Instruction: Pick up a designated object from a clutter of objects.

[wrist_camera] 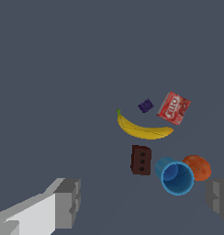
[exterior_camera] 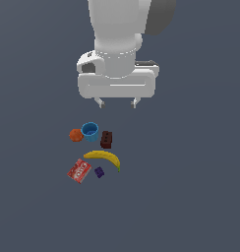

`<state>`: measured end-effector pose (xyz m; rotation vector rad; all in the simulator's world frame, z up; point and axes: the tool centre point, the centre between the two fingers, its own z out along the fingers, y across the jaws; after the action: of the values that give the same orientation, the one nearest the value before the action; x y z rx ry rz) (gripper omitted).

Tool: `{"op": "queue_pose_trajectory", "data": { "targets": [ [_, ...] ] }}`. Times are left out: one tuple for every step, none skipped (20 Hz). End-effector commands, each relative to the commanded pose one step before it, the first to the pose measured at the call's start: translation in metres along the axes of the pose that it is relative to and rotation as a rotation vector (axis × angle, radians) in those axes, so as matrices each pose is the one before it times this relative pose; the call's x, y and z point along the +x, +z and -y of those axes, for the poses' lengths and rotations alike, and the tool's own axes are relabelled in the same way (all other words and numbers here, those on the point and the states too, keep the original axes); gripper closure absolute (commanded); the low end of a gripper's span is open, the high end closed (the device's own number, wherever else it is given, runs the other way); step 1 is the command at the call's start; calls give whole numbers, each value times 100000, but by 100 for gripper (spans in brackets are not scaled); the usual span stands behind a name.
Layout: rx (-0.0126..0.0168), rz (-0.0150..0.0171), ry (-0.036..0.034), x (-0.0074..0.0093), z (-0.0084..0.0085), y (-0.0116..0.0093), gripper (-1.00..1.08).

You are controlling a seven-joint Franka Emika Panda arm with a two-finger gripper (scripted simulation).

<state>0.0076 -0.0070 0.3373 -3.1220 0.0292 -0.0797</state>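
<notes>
The dark reddish-brown block (exterior_camera: 106, 140) with small holes stands on the grey floor, just to the exterior view's right of the blue cup (exterior_camera: 90, 131). It also shows in the wrist view (wrist_camera: 141, 159), next to the cup (wrist_camera: 175, 176). My gripper (exterior_camera: 117, 103) hangs well above the clutter, open and empty, its fingers spread wide. In the wrist view the two fingertips (wrist_camera: 68, 203) frame the picture's lower edge, with the gripper (wrist_camera: 143, 202) apart from the block.
An orange ball (exterior_camera: 75, 135) touches the cup. A yellow banana (exterior_camera: 104, 157) lies in front of the block. A red box with white lettering (exterior_camera: 79, 170) and a small purple cube (exterior_camera: 99, 172) lie beyond the banana.
</notes>
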Motion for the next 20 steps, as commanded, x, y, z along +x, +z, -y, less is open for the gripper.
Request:
{"op": "queue_pose_trajectory", "data": {
  "targets": [
    [0,0,0,0,-1,0,-92],
    [25,-13,63,0,-8,9,-92],
    [73,-33,178,1,-21,27,-92],
    [124,-57,302,1,-40,40,-92],
    [170,-79,412,1,-49,49,-92],
    [223,-106,536,1,-66,48,-92],
    [259,-127,612,2,-65,32,-92],
    [229,-117,527,1,-51,-7,-92],
    [180,-97,398,1,-27,-42,-92],
    [134,-77,276,0,-9,-71,-92],
    [79,-50,141,0,14,-85,-92],
    [0,0,0,5,39,-60,-92],
    [0,0,0,-1,-25,-17,-92],
    [-20,6,-66,-5,-5,40,-92],
    [0,0,0,-7,-53,89,-92],
    [-67,66,-27,9,-14,181,-92],
    [-36,47,35,3,-59,223,-92],
    [-37,57,70,3,-81,281,-92],
    [-31,52,77,-4,-91,330,-92],
    [-37,63,95,-7,-107,387,-92]
  ]
}}
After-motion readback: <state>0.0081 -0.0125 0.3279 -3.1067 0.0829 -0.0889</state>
